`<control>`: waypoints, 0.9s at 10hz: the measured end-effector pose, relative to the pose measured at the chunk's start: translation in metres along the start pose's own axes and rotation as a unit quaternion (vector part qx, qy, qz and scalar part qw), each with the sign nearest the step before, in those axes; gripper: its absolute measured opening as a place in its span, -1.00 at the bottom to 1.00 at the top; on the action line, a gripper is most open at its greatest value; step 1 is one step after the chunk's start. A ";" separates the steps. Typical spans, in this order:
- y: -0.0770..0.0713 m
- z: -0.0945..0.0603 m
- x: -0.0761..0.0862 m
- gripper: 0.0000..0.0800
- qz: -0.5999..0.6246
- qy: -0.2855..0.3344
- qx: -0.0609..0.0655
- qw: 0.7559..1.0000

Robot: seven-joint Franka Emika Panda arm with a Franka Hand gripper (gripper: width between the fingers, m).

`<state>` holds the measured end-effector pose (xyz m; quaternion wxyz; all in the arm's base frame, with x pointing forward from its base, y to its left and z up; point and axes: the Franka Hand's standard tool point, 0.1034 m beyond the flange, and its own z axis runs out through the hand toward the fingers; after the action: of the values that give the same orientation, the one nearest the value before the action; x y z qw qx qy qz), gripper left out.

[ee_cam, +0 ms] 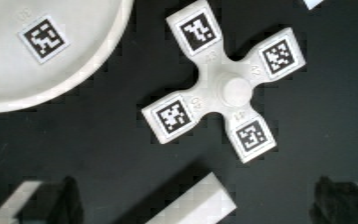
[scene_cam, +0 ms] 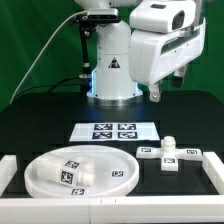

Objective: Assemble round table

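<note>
White cross piece (ee_cam: 229, 92) — four tagged arms.

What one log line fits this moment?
hand: open, empty, over cross piece | cross piece: lying flat | round disc: beside it, apart

White cross piece (ee_cam: 227, 92), b/w tags

Ext cam: raised, mid-range, faces arm base (scene_cam: 112, 75) at 12 o'clock. Wrist cam: close, straight down; shared: cross piece (ee_cam: 229, 92), disc (ee_cam: 7, 75).
</note>
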<state>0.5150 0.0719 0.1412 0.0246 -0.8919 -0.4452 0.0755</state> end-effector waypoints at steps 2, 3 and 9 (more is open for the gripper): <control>0.000 -0.001 0.000 0.62 0.000 0.000 0.001 1.000; 0.000 0.000 0.000 0.62 0.000 0.000 0.000 1.000; -0.032 0.039 -0.004 0.62 0.033 0.045 -0.037 0.998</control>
<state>0.4809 0.0873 0.1068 0.0094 -0.9089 -0.4165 0.0201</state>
